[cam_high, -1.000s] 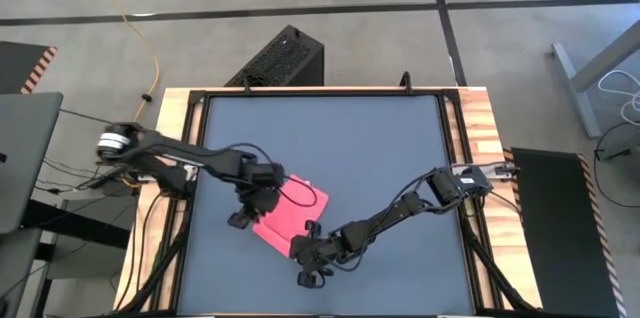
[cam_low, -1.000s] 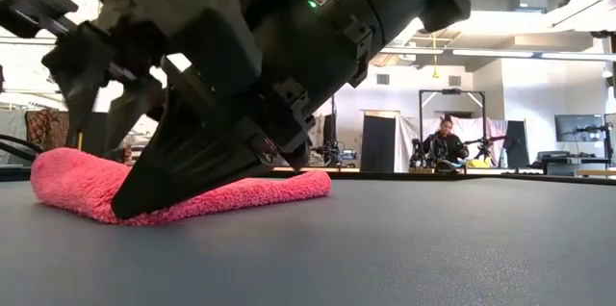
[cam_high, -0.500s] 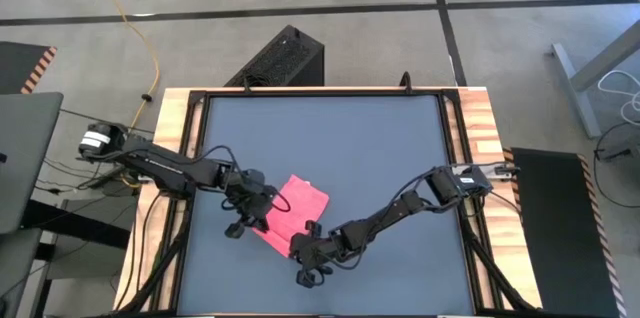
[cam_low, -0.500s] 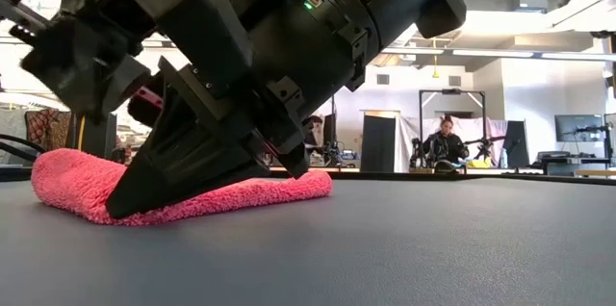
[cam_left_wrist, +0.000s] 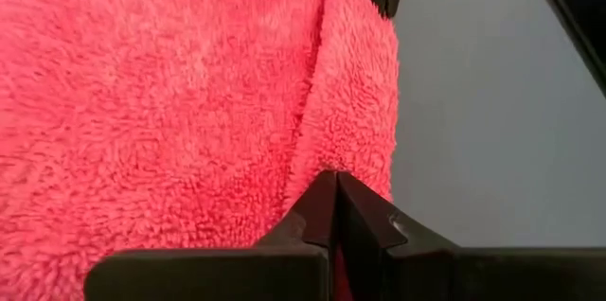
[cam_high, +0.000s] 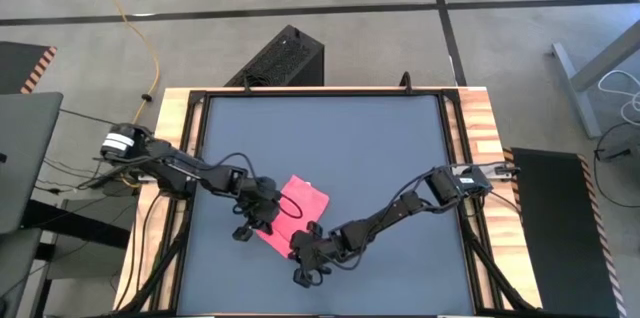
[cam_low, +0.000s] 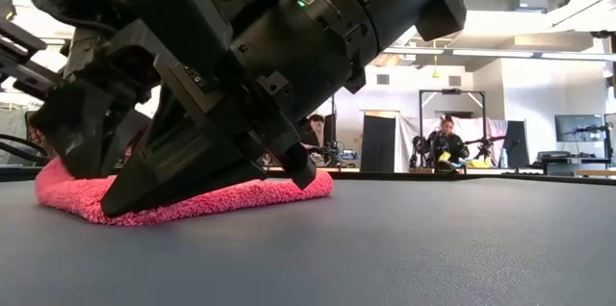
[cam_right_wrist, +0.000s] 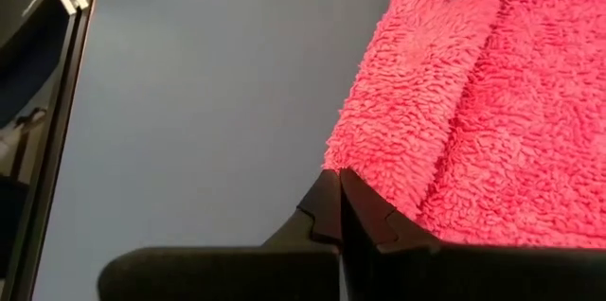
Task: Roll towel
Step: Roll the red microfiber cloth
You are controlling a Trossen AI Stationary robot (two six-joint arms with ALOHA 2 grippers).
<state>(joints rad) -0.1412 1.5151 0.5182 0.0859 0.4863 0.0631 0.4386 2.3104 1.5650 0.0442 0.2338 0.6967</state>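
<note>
Near the tabletop's front edge, left of centre, the towel lay folded flat | left gripper pinched shut on its left edge, fingers together | right gripper clamped shut on its front corner | gray tabletop bare toward the back and right edges.

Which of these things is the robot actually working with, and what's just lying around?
In use: towel; left hand and right hand, both shut at its edge.

Just about: black box, yellow cable, laptop, person in background.
</note>
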